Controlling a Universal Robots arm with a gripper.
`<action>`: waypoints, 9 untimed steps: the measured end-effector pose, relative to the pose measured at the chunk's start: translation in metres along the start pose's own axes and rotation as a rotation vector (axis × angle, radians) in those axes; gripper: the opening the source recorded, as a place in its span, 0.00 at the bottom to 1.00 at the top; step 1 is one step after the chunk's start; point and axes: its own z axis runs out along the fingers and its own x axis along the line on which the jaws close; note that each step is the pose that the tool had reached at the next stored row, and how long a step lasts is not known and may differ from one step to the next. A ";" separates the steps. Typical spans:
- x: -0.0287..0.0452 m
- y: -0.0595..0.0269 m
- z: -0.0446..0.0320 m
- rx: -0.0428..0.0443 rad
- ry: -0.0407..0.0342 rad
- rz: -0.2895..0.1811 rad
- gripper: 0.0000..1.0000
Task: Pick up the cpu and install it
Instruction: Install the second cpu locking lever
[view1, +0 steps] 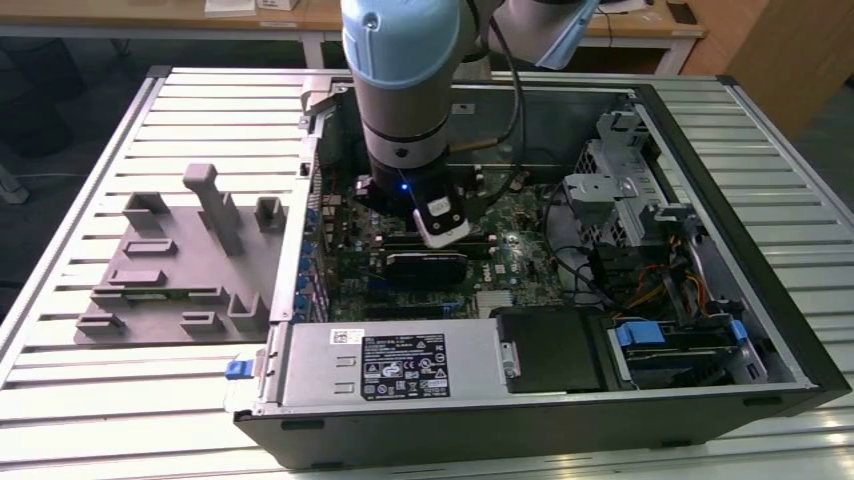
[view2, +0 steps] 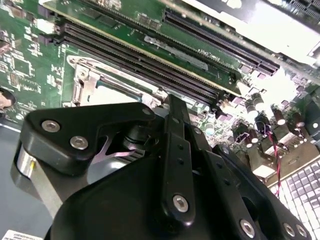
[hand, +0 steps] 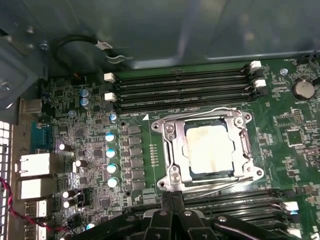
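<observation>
The cpu (hand: 210, 150), a silvery square lid with a pale smear, lies flat inside the metal-framed socket (hand: 170, 135) on the green motherboard (hand: 280, 125). My gripper (hand: 170, 199) hangs just beside the socket's edge, its two black fingers pressed together with nothing between them. The second wrist view has the gripper body (view2: 172, 107) in front of the socket frame (view2: 87, 82). In the exterior view the arm reaches down into the open computer case (view1: 694, 160), with the gripper (view1: 441, 235) low over the board.
Memory slots (hand: 185, 87) run along both sides of the socket. A grey plastic tray (view1: 174, 270) sits on the slatted table at the exterior view's left. The power supply (view1: 387, 365), drive cage (view1: 627, 200) and loose cables (view1: 654, 280) crowd the case.
</observation>
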 end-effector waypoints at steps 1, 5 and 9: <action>0.0006 -0.0003 0.0010 -0.0023 0.0003 0.000 0.11; 0.0017 -0.0011 0.0039 -0.0092 0.0013 0.001 0.11; 0.0019 -0.0008 0.0052 -0.0171 0.0022 0.001 0.11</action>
